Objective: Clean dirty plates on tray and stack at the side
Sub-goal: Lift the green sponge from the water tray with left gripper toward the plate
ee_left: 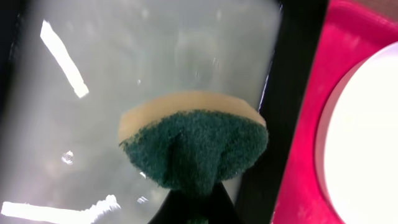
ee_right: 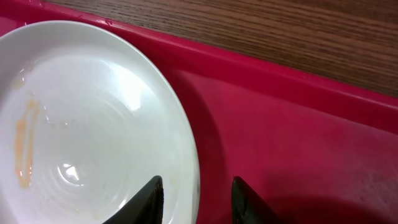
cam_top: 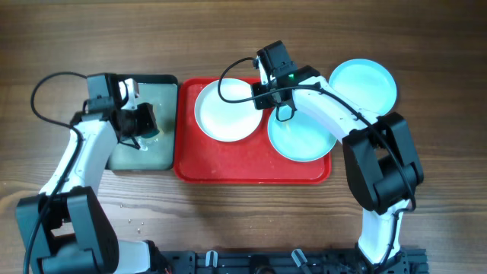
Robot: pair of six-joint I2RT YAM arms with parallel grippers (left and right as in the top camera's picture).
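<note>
On the red tray (cam_top: 251,166) lie a white plate (cam_top: 227,113) at its left and a pale aqua plate (cam_top: 300,138) at its right. A second aqua plate (cam_top: 364,82) rests on the table beyond the tray's right corner. My right gripper (ee_right: 198,180) is open and straddles the white plate's (ee_right: 93,124) right rim, one finger over the plate and one over the tray (ee_right: 298,137). That plate carries an orange-yellow smear. My left gripper (ee_left: 194,202) is shut on a green-and-tan sponge (ee_left: 193,146), held above the small tray (ee_left: 124,62).
The small black-rimmed tray (cam_top: 144,144), wet and grey inside, sits just left of the red tray. Bare wooden table (ee_right: 280,37) lies behind the red tray's far rim. A few small specks lie on the table at the front left (cam_top: 133,223).
</note>
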